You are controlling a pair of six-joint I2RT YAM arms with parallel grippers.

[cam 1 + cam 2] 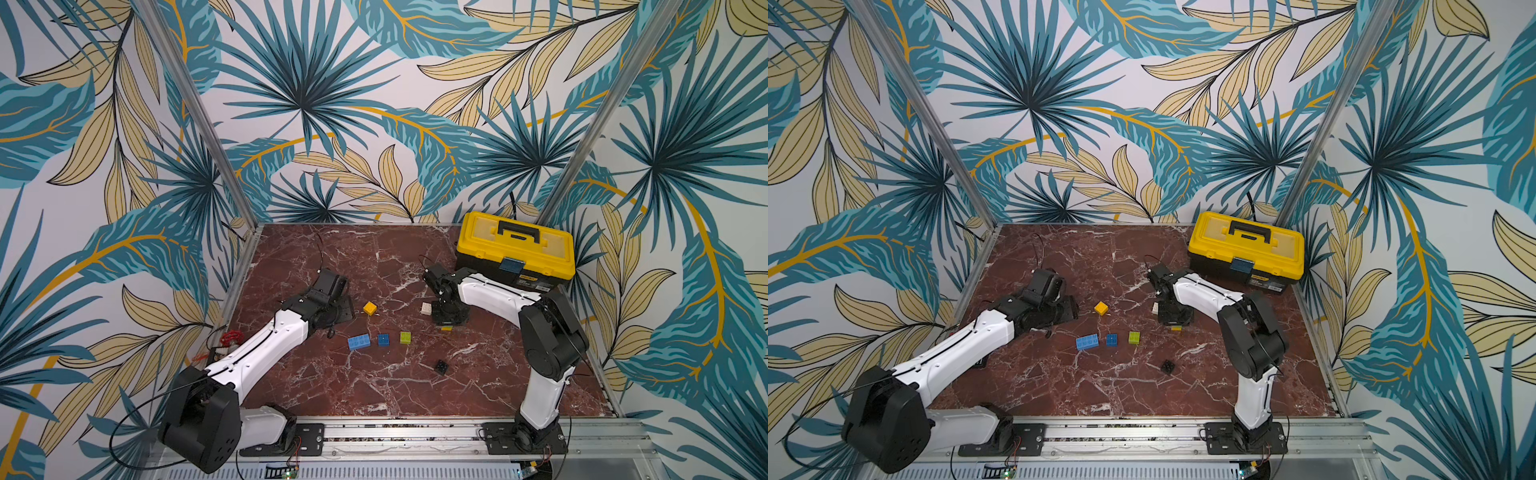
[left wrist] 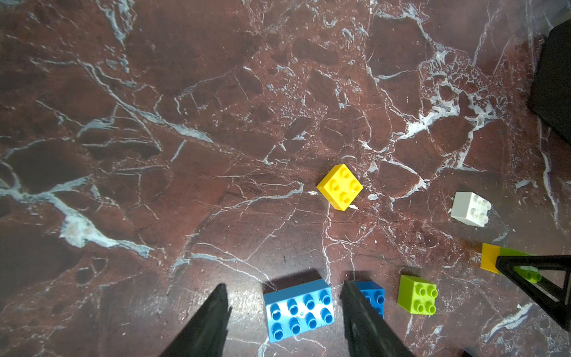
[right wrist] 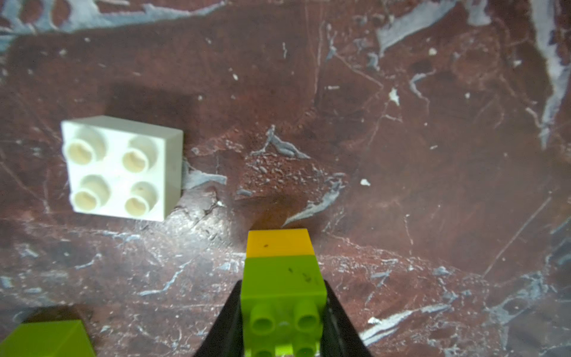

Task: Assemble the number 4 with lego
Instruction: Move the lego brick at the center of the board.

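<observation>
early in the build by the look of it: a green-and-yellow stack (image 3: 279,262) was gripped by the right tool (image 3: 282,287) low beside the white brick (image 3: 120,167), the left tool (image 2: 284,284) was held wide and empty over the light-blue brick (image 2: 298,309), and careful stud alignment was probably needed next.

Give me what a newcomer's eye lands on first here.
The loud palm-leaf wallpaper all around, then the big yellow toolbox at the far right corner of the marble table. Mid-table, loose bricks lie scattered, and the right pincer is shut on a lime-on-yellow brick stack.
</observation>
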